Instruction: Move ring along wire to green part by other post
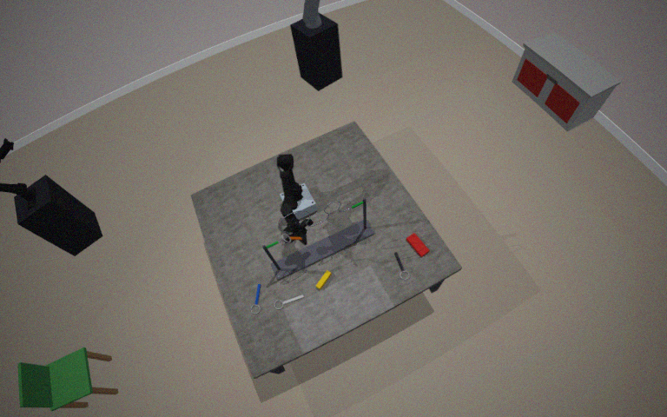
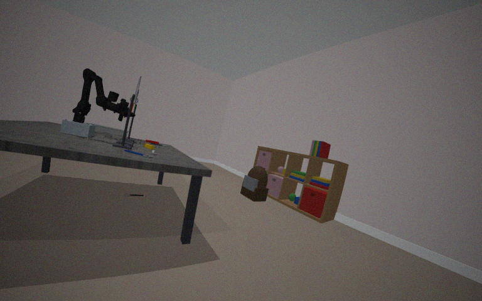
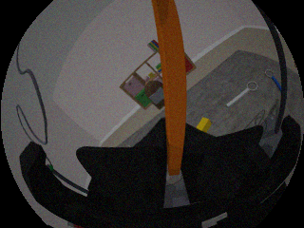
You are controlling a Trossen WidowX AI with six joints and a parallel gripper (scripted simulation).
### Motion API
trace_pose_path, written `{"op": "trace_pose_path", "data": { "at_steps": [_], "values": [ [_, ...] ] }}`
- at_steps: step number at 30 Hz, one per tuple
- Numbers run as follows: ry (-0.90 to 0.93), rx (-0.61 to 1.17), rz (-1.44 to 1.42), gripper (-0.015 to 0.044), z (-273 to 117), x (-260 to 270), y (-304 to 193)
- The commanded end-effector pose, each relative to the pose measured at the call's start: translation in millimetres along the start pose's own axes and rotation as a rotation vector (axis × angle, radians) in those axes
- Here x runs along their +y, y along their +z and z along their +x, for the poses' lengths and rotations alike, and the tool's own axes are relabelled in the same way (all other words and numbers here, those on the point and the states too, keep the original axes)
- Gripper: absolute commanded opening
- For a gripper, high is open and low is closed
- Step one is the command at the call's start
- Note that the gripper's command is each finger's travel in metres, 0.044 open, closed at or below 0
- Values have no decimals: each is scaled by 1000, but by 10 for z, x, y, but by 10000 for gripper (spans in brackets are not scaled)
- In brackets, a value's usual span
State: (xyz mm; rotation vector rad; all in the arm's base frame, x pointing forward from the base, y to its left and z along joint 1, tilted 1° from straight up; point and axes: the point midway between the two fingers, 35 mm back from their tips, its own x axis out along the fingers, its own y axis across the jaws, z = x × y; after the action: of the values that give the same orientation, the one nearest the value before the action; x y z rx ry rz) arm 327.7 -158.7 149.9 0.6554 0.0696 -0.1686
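Note:
My gripper (image 1: 300,240) (image 3: 167,122) is shut on the orange handle (image 1: 295,238) (image 3: 175,85) and holds it above the stand's base (image 1: 339,242). The handle's ring (image 1: 286,237) is at the handle's left end in the top view, just right of the inner end of the left green part (image 1: 271,244). I cannot tell whether the wire runs through the ring or touches it. The left post (image 1: 271,258) is close by. The right green part (image 1: 358,204) and right post (image 1: 365,215) are at the far end. The thin grey wire (image 3: 40,100) bends between them.
A yellow block (image 1: 323,280) (image 3: 204,124), a white-handled ring (image 1: 293,299) (image 3: 238,97), a blue-handled ring (image 1: 257,294) (image 2: 133,152), a dark-handled ring (image 1: 399,261) and a red block (image 1: 417,244) lie on the table (image 1: 339,319), beyond the stand from the robot base (image 1: 306,210).

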Motion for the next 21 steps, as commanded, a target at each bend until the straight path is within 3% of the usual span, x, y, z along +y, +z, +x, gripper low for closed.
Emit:
{"op": "trace_pose_path", "data": {
  "at_steps": [1,21],
  "values": [
    [19,34,57,-150,-54,131,19],
    [108,277,378,-150,-383,645,150]
  ]
}}
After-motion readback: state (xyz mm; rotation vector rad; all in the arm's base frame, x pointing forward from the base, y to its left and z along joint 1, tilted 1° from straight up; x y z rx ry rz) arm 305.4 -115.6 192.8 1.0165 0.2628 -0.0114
